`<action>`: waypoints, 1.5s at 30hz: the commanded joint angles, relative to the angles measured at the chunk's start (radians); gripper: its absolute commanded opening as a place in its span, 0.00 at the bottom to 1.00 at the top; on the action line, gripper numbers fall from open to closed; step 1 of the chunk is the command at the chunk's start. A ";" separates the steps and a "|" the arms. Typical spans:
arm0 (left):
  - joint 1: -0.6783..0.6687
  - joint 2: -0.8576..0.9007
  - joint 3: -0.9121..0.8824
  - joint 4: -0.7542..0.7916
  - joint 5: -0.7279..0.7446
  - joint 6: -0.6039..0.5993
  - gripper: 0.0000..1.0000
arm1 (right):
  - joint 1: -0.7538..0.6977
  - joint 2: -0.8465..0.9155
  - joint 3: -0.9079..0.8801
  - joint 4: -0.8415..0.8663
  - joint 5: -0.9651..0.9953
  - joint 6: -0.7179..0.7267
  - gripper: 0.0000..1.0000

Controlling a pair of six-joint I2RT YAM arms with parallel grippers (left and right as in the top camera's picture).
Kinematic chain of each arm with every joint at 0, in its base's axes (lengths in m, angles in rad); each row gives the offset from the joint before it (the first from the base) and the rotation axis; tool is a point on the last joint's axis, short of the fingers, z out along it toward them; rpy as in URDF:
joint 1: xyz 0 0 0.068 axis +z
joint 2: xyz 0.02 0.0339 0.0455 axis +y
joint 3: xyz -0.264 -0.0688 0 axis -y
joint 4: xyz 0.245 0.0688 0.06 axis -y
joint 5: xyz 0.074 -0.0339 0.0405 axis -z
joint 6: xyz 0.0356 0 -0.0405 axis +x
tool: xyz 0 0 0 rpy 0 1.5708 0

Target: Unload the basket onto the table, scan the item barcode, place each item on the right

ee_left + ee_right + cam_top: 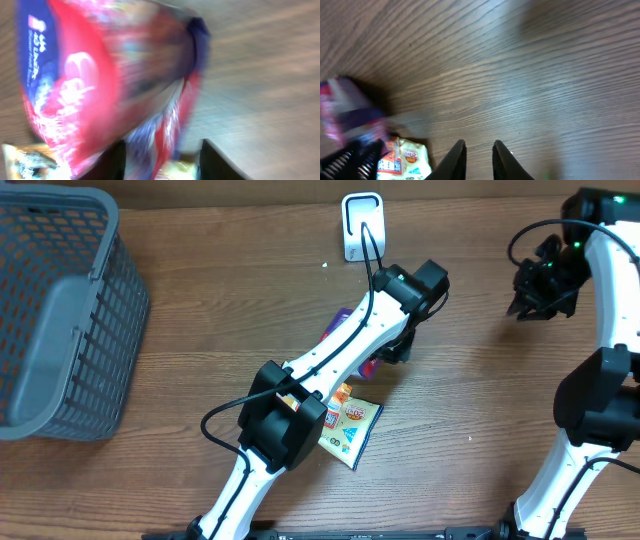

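Handling this one calls for a light touch, we judge: the red and blue packet (100, 75) looks like a thin, glossy film pouch, light, soft and crinkly, likely to slide or fold when squeezed hard. It fills the left half of the left wrist view, much blurred, with its lower edge running down between the fingers (114, 162) of the left gripper (162, 144). Those fingers stand partly apart, wider than the pinched edge between them, and we see no pad pressing on the film, so we read the hold as loose or let go.

From overhead, the packet lies under the left wrist near the middle of the table (480, 430), with only a purple corner and a red sliver showing past the arm. We cannot tell whether it rests on the wood or hangs just above it. An orange packet (352, 425) lies just beside it, nearer the robot. The white scanner (352, 210), as we take it to be, stands at the far edge. The grey basket (60, 310) sits well apart at the left.

The right gripper (479, 143) hovers over bare wood on the right side, its jaws only a narrow slit apart and holding nothing.

We would take the packet by a sealed edge or corner, where the film is doubled and flat, and keep the printed face free. Which face carries the barcode we cannot make out in the blur.
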State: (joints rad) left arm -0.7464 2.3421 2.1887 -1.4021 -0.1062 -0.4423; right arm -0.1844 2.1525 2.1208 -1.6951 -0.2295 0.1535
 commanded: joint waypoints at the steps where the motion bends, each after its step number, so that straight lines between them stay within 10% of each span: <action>1: 0.017 0.012 0.144 -0.055 0.156 0.028 0.54 | -0.002 -0.005 0.027 0.001 -0.034 -0.006 0.23; 2: 0.027 0.012 0.188 -0.080 0.143 0.028 0.65 | 0.002 -0.005 0.027 0.002 -0.045 -0.006 0.24; 3: 0.039 0.012 0.229 -0.103 0.127 0.027 1.00 | 0.008 -0.005 0.027 0.003 -0.057 -0.006 0.25; 13: 0.293 0.017 0.412 -0.185 0.092 -0.040 1.00 | 0.138 -0.005 0.026 0.047 -0.135 -0.032 0.41; 19: 0.409 0.026 0.405 -0.179 0.092 -0.070 1.00 | 0.250 -0.002 0.008 0.098 -0.135 -0.027 0.70; 45: 0.512 0.026 0.217 -0.090 0.014 -0.071 1.00 | 0.389 -0.002 -0.183 0.290 -0.135 0.109 0.77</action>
State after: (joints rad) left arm -0.2394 2.3604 2.4172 -1.5009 -0.0757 -0.4988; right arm 0.2035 2.1525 1.9408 -1.4216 -0.3595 0.2508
